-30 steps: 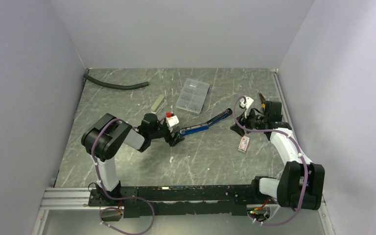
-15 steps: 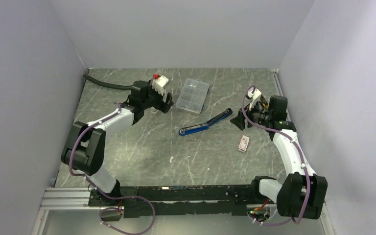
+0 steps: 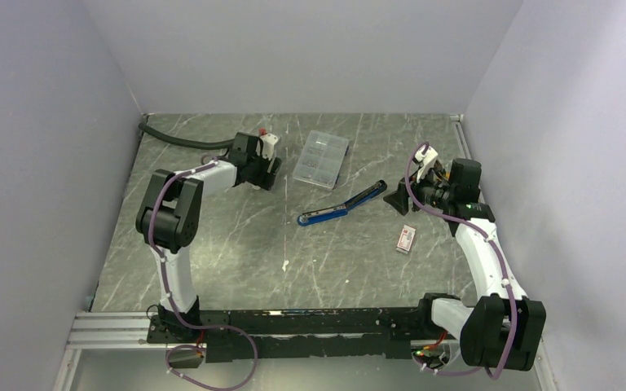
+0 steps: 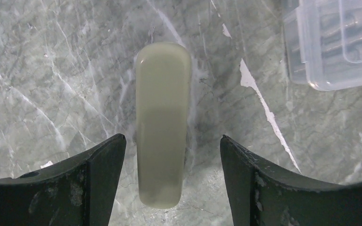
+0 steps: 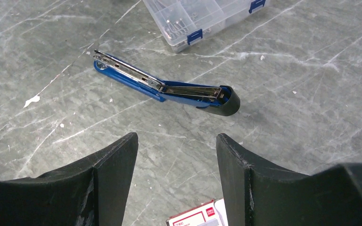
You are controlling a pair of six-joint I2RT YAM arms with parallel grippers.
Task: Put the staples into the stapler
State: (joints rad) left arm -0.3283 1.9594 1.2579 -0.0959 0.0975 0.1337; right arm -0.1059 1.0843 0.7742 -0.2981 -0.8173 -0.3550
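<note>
Stapler [image 3: 344, 206] lies opened out and unmoved, the staple box [image 3: 407, 239] just right of it (same spot too), while the left gripper [image 4: 172, 141], beside it a second ago, now straddles a pale block [image 4: 162, 122] well to its left, jaws wide, and the right gripper [image 5: 175, 139] hovers open on its right.

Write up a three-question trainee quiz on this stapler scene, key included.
1. True or false: the blue and black stapler lies closed shut.
2. What sits between the open jaws of the left gripper? A: a pale cream oblong block; B: the stapler; C: nothing.
3. Fill in: the small white box with red print lies nearest the ___ gripper.
Key: 1 false, it lies opened out flat; 2 A, with a gap showing on each side; 3 the right gripper.
</note>
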